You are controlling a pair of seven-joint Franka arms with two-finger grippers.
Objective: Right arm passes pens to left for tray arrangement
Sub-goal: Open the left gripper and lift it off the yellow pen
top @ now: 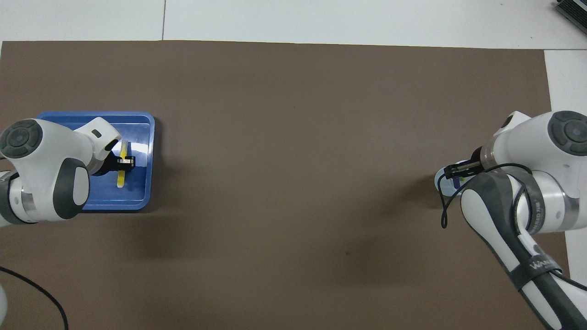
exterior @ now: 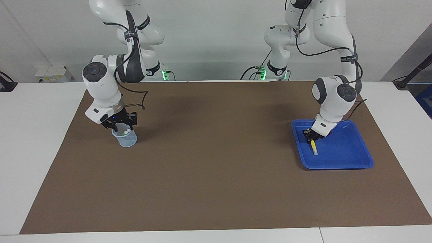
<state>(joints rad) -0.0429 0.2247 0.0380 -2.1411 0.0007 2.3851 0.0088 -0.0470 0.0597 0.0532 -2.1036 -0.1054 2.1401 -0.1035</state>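
The blue tray [exterior: 351, 153] [top: 137, 197] lies at the left arm's end of the table. My left gripper [exterior: 311, 135] [top: 124, 160] is low inside it, shut on the yellow pen [exterior: 314, 147] [top: 120, 178], which slants down with its pale tip at the tray floor. At the right arm's end, my right gripper [exterior: 122, 127] [top: 453, 173] hangs open just over the small pale blue cup [exterior: 126, 140] [top: 440, 181]. Two pens stand in the cup, showing as pale tips [exterior: 126, 131] from across the table, with a bit of green [top: 464, 179] and purple [top: 456, 182] from overhead.
A brown mat [exterior: 216, 168] covers most of the white table. A loose black cable [top: 444, 211] loops down from the right arm's wrist beside the cup.
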